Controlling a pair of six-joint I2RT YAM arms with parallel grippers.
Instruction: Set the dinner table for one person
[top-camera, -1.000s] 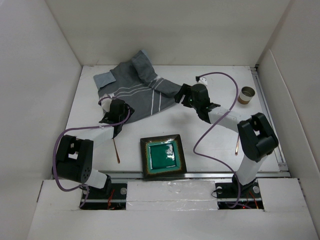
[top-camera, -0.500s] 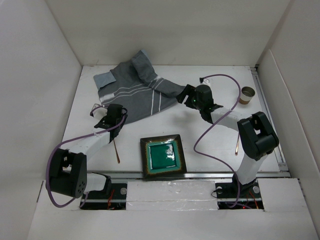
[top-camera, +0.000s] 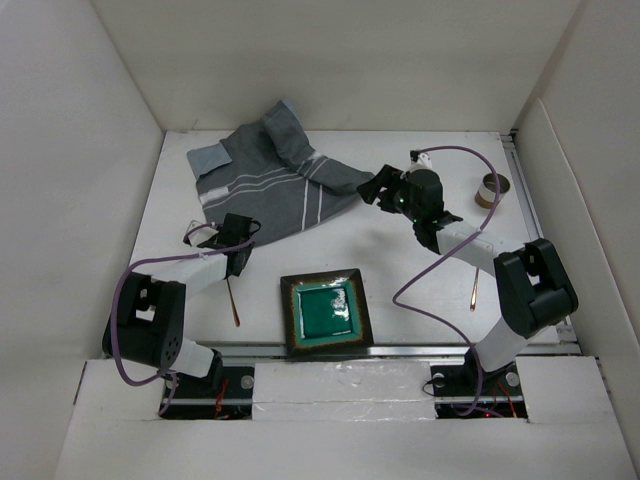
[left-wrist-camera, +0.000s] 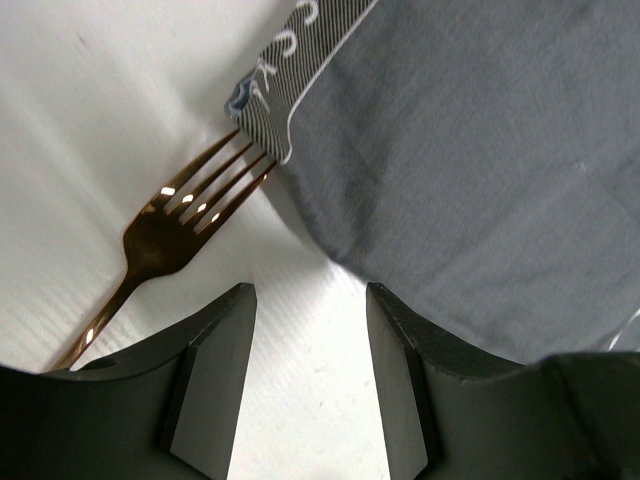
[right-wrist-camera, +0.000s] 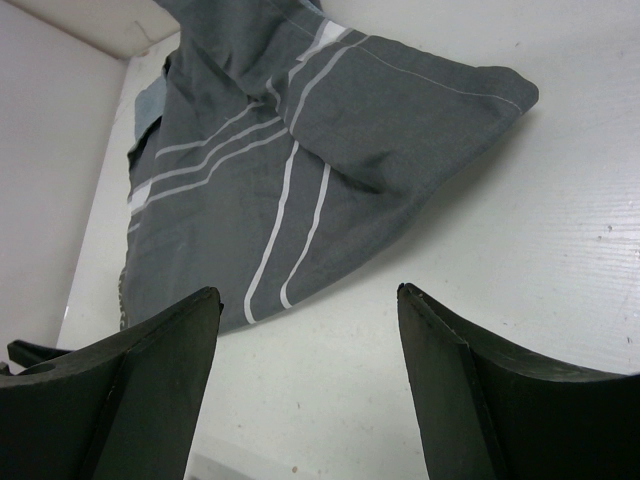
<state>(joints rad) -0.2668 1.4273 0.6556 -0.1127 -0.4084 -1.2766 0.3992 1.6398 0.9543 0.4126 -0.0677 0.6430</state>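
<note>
From where I stand, both arms face the grey striped cloth (top-camera: 270, 185) lying rumpled on the far part of the dinner table (top-camera: 330, 250), and I take that to be the reason for their poses. If it is the placemat, it has to be spread flat before anything is laid on it.

The left gripper (left-wrist-camera: 308, 295) hangs low over the white tabletop (left-wrist-camera: 90, 110) with its jaws moderately apart and nothing between them. Just ahead of its fingertips lies the cloth's near hem (left-wrist-camera: 460, 150). Ahead and off toward its left finger is a copper fork (left-wrist-camera: 155, 235), whose tine tips meet that hem; I cannot tell whether they touch it or slip under it. The handle trails back beneath the wrist, so a pinch at the hem here would risk snagging the fork.

The right gripper (right-wrist-camera: 305, 292) is spread wide and also empty. Ahead of it lies the cloth's pointed right corner (right-wrist-camera: 330, 140), with bare table (right-wrist-camera: 520, 250) under and between the fingers. It looks lined up to take that corner.

Behind both grippers, toward the arm bases, the green square plate (top-camera: 326, 310) lies between the two arms. A cup (top-camera: 492, 192) stands beside the right wrist on its outer side. A slim copper utensil (top-camera: 473, 292) lies behind the right gripper, beside that arm's elbow. All of it looks parked clear of the cloth.
</note>
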